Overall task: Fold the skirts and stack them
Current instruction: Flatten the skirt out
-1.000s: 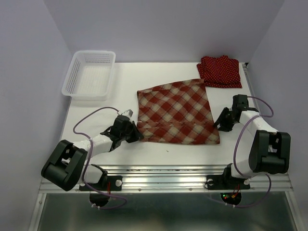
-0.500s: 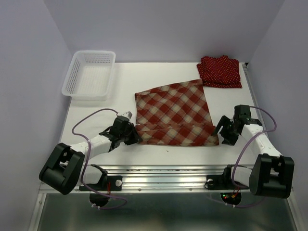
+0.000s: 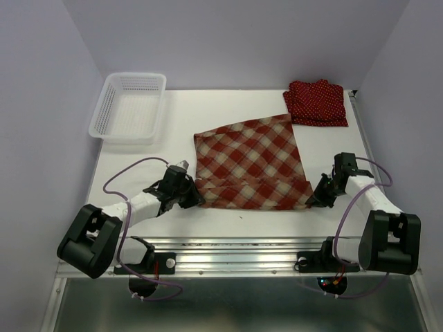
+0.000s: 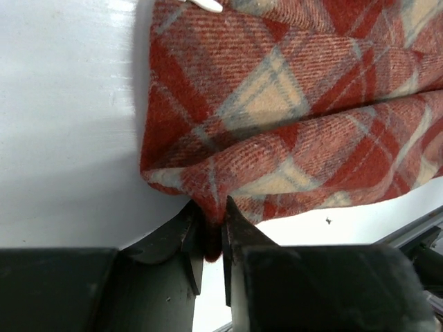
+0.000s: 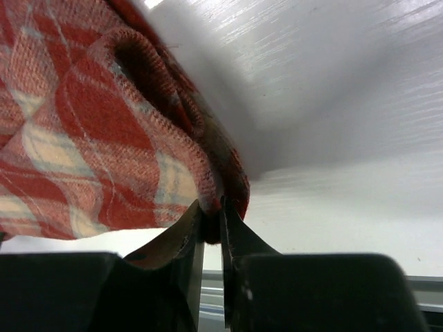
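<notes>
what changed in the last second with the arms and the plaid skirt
The right pincer swung toward the near edge and closed on the near right corner of the plaid skirt. The left pincer kept its pinch on the near left corner. The skirt's near edge has shifted slightly nearer. The polka-dot skirts and basket stayed put.

Plaid skirt [image 3: 250,162]: woven cloth, matt, slightly fuzzy. The wrist views show a coarse twilled weave and thick, soft hems.
Dotted skirts [image 3: 317,102], far right corner of the worktop: thin cloth, matt, crumpled.
Basket [image 3: 127,136], far left corner: white plastic mesh, faint sheen.
Worktop [image 3: 228,111]: white, smooth, semi-gloss, with soft reflections and fine streaks close up.
Rail [image 3: 235,250], near edge: bare metal, brushed, shiny.
Arms [image 3: 138,203]: smooth white shells, matt black joints.
Cables [image 3: 145,158]: purple, smooth, glossy sheath.
</notes>
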